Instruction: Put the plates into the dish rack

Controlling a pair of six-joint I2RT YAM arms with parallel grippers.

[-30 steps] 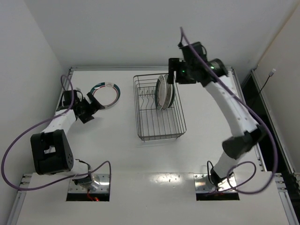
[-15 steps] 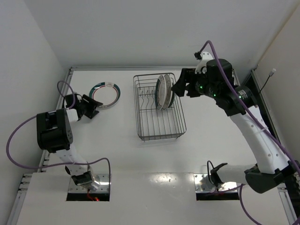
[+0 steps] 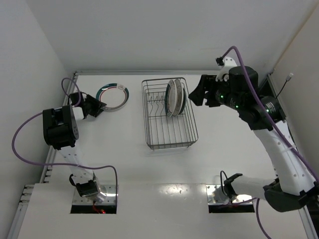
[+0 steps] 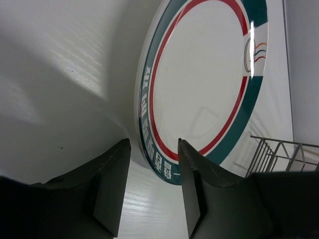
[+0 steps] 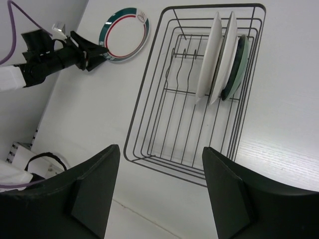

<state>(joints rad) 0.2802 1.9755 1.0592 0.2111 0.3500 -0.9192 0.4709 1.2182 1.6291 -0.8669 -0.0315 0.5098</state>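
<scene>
Facing the plate (image 3: 112,93), lying flat left of the dish rack (image 3: 169,134), with the nearer left pincer (image 4: 153,144): spread, empty, rim just ahead. Hovering the right pincer (image 3: 197,94) right of it, also spread, empty.

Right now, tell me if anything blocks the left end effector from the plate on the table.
Nothing visible does. The left end effector is open, and the plate rim shows directly between its fingers.
</scene>
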